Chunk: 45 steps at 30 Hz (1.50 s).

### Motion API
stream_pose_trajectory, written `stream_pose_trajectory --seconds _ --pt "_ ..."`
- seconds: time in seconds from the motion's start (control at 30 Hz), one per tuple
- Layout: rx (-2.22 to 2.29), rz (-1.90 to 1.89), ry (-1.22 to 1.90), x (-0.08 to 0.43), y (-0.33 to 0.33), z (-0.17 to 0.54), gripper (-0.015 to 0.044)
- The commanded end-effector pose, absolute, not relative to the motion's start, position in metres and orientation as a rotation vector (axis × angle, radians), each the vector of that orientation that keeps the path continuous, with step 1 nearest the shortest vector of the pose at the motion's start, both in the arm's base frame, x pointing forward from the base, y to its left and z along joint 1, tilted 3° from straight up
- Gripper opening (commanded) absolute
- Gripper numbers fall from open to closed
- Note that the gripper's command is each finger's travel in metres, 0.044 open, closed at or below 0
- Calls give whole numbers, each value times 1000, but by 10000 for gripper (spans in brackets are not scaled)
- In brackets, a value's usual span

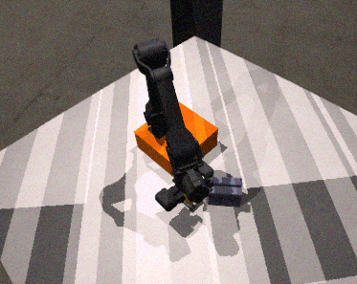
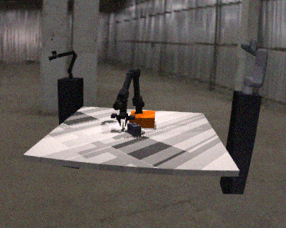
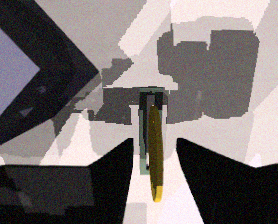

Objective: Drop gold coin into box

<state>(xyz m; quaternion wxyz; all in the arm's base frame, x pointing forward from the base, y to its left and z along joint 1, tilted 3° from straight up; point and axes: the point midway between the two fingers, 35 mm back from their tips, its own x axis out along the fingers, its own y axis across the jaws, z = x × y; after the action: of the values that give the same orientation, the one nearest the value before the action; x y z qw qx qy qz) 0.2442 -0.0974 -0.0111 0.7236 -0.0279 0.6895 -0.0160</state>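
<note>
Coin [image 3: 155,150] — gold, upright on edge in its dark-green holder [image 3: 144,131], beside the grey box [image 1: 225,189]; gripper [image 3: 155,165] poised above, fingers part-open and astride it without gripping — edge-on stance suits a face-to-face pinch.

High oblique top, distant exterior, close downward wrist view.

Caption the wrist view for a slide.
Open gripper straddling the upright gold coin in its dark-green holder, grey box at left.
</note>
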Motion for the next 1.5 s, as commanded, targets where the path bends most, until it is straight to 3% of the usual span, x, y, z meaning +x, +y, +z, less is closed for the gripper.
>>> stream_pose_trajectory --seconds 0.0,0.27,0.47,1.47 --pt "-62 -30 1520 244 -97 -17 161" --pt "-62 -30 1521 243 -97 -27 161" --pt "-62 -30 1521 243 -97 -27 3" --pt "-62 -30 1520 246 -96 22 0"
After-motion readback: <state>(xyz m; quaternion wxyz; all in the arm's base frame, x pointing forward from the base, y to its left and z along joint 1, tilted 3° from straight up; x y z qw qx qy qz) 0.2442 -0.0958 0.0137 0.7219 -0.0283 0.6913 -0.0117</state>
